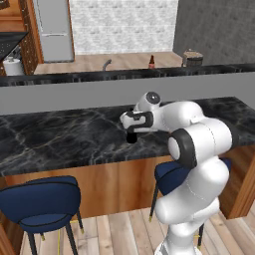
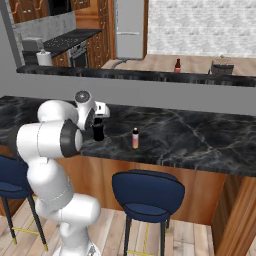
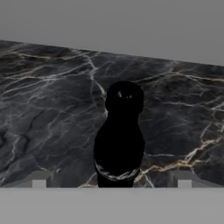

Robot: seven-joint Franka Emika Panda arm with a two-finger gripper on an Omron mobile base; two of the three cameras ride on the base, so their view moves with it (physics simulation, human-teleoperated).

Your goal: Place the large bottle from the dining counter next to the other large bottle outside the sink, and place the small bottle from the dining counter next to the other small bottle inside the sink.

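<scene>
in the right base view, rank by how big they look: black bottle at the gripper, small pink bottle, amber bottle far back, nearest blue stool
1. blue stool
2. black bottle, partly hidden by the gripper
3. small pink bottle
4. amber bottle; it stands much farther off.

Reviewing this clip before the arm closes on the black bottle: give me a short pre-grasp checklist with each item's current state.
1. Pincer open: ok; one fingertip shows on each side of the large black bottle.
2. Bottle centred between the fingertips: ok in the hand view.
3. Bottle upright on the dining counter: ok, cap end up.
4. Small pink bottle out of the way: ok, it stands apart to the side.
5. Fingers low enough on the body for a firm grip: cannot tell.
6. Destination: the amber bottle stands on the far counter; the spot beside it is too small to judge: cannot tell.
</scene>
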